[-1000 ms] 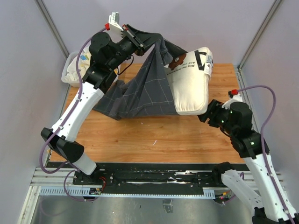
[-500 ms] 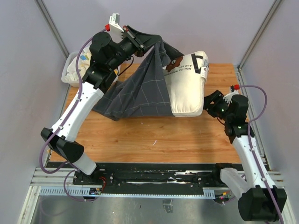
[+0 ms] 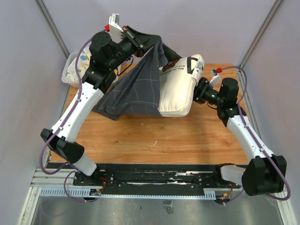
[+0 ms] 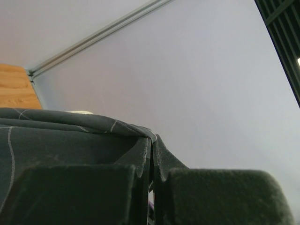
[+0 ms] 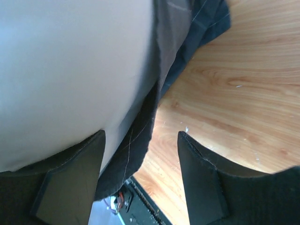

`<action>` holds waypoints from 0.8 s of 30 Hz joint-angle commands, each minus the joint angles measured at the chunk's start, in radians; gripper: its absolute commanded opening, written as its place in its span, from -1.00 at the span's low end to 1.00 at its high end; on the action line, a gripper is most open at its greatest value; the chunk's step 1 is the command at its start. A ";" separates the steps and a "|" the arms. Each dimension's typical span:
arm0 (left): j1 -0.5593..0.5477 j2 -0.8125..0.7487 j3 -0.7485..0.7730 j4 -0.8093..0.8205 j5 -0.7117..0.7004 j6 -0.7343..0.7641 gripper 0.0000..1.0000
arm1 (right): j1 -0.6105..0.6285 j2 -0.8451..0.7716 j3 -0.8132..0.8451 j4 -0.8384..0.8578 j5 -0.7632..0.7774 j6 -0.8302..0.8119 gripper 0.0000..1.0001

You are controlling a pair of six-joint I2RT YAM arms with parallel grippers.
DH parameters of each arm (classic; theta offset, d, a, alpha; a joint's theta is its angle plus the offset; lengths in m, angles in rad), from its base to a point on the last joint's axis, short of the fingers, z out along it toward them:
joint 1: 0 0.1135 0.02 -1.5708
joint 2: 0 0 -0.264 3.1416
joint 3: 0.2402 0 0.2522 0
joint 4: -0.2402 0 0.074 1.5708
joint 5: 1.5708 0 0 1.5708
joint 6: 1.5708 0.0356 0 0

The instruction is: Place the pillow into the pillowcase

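The right fingers [image 5: 75, 183] are spread apart and nothing is gripped. They are set close against the right flank of the pillow [image 3: 178, 91], which is held up above the table [image 3: 154, 136]. The pillow's long axis runs roughly near to far, so it is met broadside. The pillowcase [image 3: 133, 89] lies just beyond it to the left, with its cloth lapped over the pillow's left edge. The right arm is judged the nearer one for a leftward push. Farthest back, the left fingers [image 4: 79, 192] are clamped on the pillowcase's raised hem.
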 commanded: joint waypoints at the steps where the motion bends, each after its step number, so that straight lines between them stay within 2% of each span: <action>1: 0.005 -0.052 0.066 0.163 0.016 -0.027 -1.00 | 0.100 0.044 0.079 -0.035 -0.032 -0.074 0.28; 14: 0.005 -0.032 0.107 0.174 0.032 -0.063 -1.00 | 0.327 0.170 0.117 -0.015 0.200 -0.110 0.22; 24: 0.004 -0.046 0.080 0.174 0.035 -0.068 -0.99 | 0.368 0.252 0.098 0.250 0.206 0.080 0.24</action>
